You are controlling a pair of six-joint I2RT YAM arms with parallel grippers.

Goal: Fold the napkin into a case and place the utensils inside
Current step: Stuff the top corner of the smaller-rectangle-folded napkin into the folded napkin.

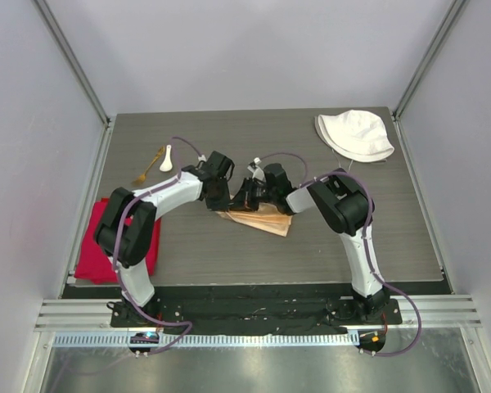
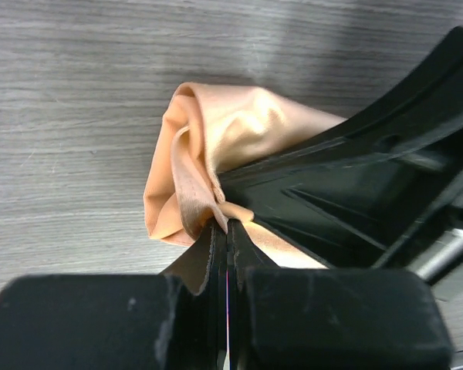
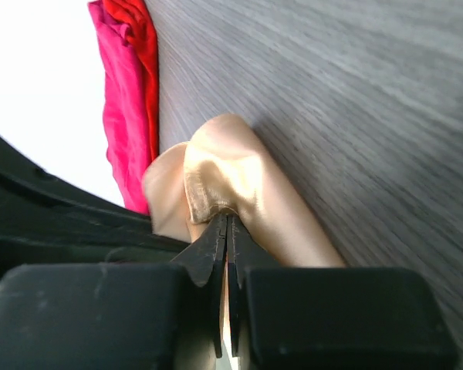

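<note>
Napkin (image 1: 260,221) sits at mid-table (image 1: 311,254), a peach-orange bundle with layered edges showing toward the near side, and both arms are bent in over it from either side. Left end effector (image 2: 228,228) has its fingers pressed tight together, and look at that, a fold of the shiny cloth is pinched right between the tips, with the rest bunching up in a soft loop beyond them. Right end effector (image 3: 227,220) shows the same picture on its own camera: fingers closed onto a rounded tuck of the napkin, the cloth bulging just past the tips and running down under them. From above, the two end effectors are close together over the far edge of the napkin, nearly facing each other, while the lower layers lie flat on the table. Over at the far left, the white spoon (image 1: 166,160) and the gold fork (image 1: 147,170) lie just beside each other, well apart from the napkin; I cannot tell whether they touch. Red cloth (image 1: 90,241) lies at the table's left edge, partly hidden by the left arm. White hat (image 1: 356,135) rests in the far right corner.
</note>
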